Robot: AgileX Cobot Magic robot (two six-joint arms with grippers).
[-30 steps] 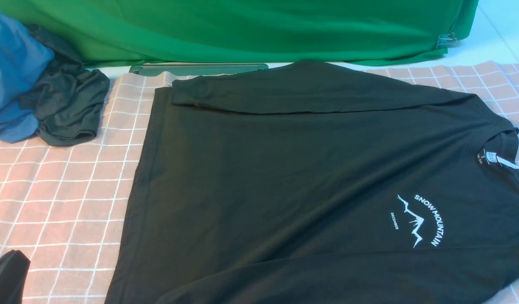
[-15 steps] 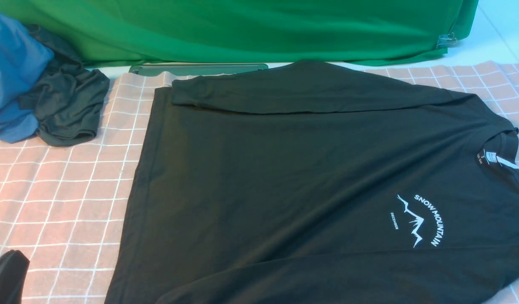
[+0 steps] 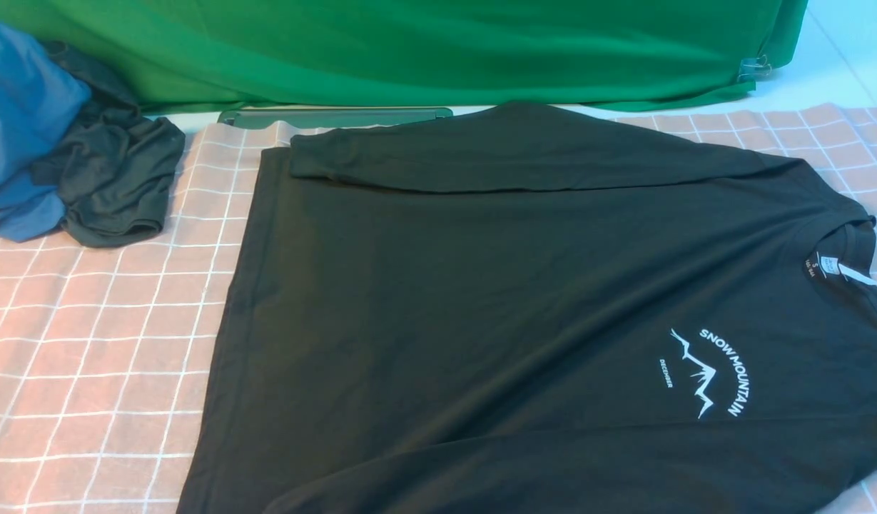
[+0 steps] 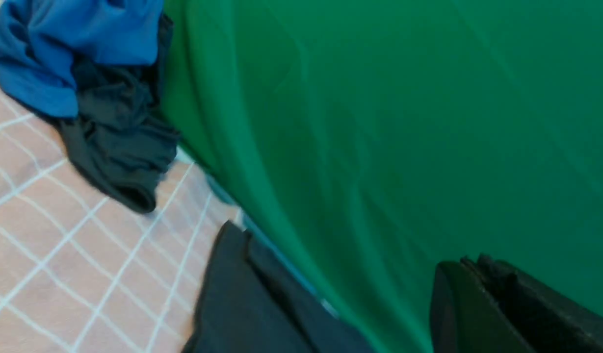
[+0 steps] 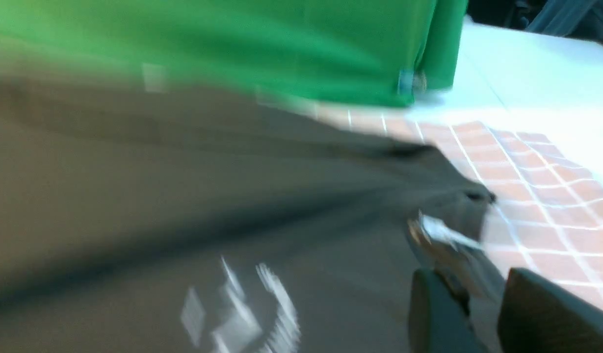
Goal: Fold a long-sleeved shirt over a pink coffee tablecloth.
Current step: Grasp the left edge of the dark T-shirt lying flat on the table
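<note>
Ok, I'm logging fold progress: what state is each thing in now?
long-sleeved shirt: spread flat, print up, far sleeve folded over body
pink coffee tablecloth: spread flat under the shirt
dark grey garment: crumpled
blue garment: crumpled, against the dark one
green cloth: draped at the back
left gripper: shut, empty
right gripper: open, near the shirt

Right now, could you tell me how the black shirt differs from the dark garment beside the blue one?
The shirt lies spread flat; the dark garment is crumpled. The shirt is far larger than the garment. The shirt bears a white print; the garment shows none. Both are dark and lie on the pink cloth.
</note>
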